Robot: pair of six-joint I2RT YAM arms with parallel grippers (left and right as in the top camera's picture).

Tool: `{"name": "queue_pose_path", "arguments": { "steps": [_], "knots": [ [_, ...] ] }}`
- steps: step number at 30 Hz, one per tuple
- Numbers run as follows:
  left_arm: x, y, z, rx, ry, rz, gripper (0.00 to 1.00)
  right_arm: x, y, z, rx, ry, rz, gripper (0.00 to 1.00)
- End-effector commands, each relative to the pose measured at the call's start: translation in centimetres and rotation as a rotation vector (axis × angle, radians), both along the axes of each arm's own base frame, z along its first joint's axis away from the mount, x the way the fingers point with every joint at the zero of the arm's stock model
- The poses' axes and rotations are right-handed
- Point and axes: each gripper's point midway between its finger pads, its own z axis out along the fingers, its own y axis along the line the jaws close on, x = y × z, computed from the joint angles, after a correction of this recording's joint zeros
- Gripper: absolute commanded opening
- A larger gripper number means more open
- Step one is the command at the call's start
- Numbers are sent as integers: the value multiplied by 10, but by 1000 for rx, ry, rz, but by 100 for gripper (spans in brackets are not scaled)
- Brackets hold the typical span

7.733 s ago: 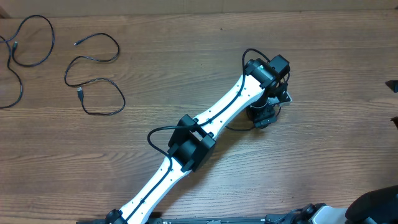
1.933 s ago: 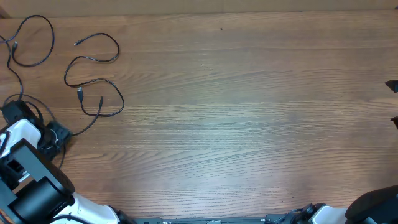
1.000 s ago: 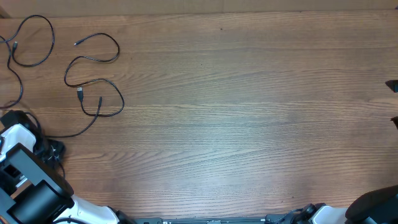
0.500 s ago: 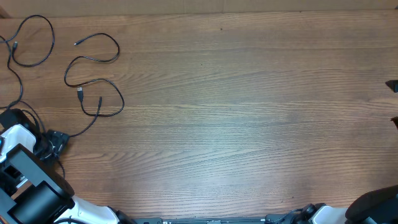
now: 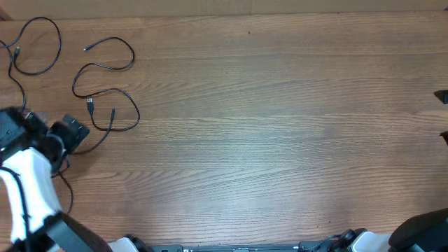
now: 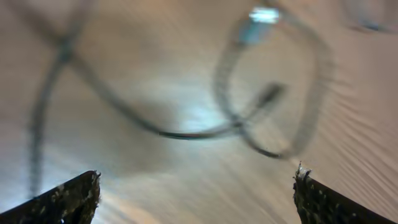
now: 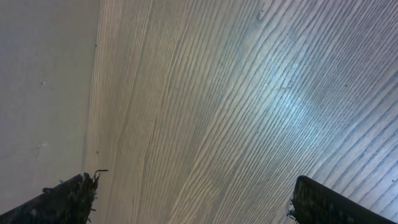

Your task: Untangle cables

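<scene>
1. Overhead: the cables (image 5: 133,54) lie at the far-left end of the wooden worktop (image 5: 280,126), as three thin black strands.
2. The looped strand (image 5: 59,42) curls at the left edge. The S-shaped strand (image 5: 74,85) winds just beside it, with a small plug at each end.
3. The third strand (image 5: 103,138) starts at a plug inside the lower bend of the S-shaped strand and crosses it. From there it runs down-left towards the left end effector (image 5: 72,130).
4. The left end effector sits on the near side of the strands, close to the third strand's lower end. This view does not show whether they touch.
5. Left wrist: the picture is blurred. The fingertips (image 6: 68,196) stand at the two bottom corners, spread wide with nothing between them.
6. Ahead of them, cable curves cross on the worktop. A pale plug (image 6: 264,15) lies at the top and a dark plug tip (image 6: 270,93) inside the loop.
7. Right wrist: the right end effector (image 7: 193,202) is spread wide, pinching nothing, above the wood grain of the worktop. A pale grey surface (image 7: 43,74) fills the left strip of the view.
</scene>
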Motion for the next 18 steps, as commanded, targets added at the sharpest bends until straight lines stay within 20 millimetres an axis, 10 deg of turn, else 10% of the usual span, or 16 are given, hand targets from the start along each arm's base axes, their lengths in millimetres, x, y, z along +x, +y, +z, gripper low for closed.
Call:
{"name": "queue_pose_path", "arguments": {
  "steps": [1,18],
  "knots": [
    [22,-44,32,19,-111,-185,100,1,-3,13,-32,-26,-4,100],
    [43,-135,47,50,-148,-457,100,1,-3,13,-32,-26,-4,100]
  ]
}}
